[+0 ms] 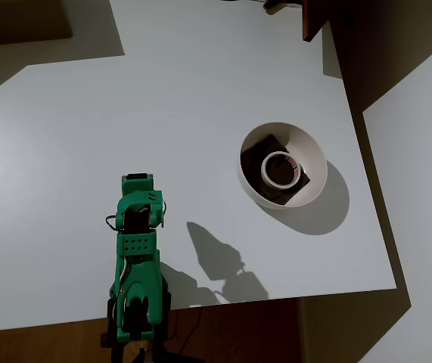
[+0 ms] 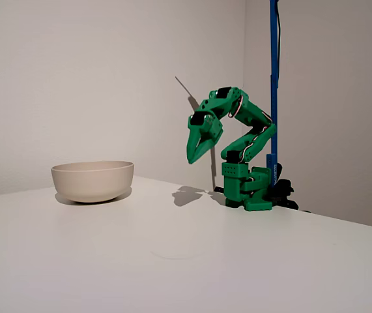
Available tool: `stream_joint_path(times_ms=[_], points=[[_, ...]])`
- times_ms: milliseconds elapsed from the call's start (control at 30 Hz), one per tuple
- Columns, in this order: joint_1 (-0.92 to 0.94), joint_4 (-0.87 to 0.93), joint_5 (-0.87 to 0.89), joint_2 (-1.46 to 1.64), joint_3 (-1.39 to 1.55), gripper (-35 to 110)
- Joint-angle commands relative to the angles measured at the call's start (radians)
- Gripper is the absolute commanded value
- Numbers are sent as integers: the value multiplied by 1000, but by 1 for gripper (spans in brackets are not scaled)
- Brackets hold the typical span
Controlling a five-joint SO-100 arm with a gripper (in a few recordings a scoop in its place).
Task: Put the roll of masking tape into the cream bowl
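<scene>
**One roll, already in the bowl: arm folded back, nothing in my pincer**

One roll of masking tape lies flat inside the cream bowl, resting on the dark brown pad at the bowl's bottom. In the overhead view the ring sits a little toward 4 o'clock of the bowl's centre, its open middle facing up. The bowl stands on the white table, at about 2 o'clock from my arm's base, well apart from it.

My pincer hangs over the table near my own base, tip pointing down, clear of the surface. From the side the fingers read as drawn together to a point, or nearly so, with nothing between them.

Judgement: the placing looks done. What remains is to retire cleanly. I would keep the fold compact, stay high, and not swing toward 2 o'clock, so the thin-walled bowl is not nudged.

Hard to make out:
- From the side, the bowl's wall hides tape and pad entirely.
- From above, my upper links cover the fingers, so the gap cannot be checked there.
- The near wall of the bowl covers the pad's lower edge.
- The reddish marks inside the ring are faint; I cannot read them.
- The table's far and left edges fall into shadow.
</scene>
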Motion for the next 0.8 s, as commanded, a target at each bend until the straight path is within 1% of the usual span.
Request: stream_joint_path(times_ms=[0,333,467,767], points=[[-28,-34,-2,124,100,-8],[-114,48,28,453,305,-8],[-114,97,25,581,393,-8],[-101,127,26,583,509,-8]])
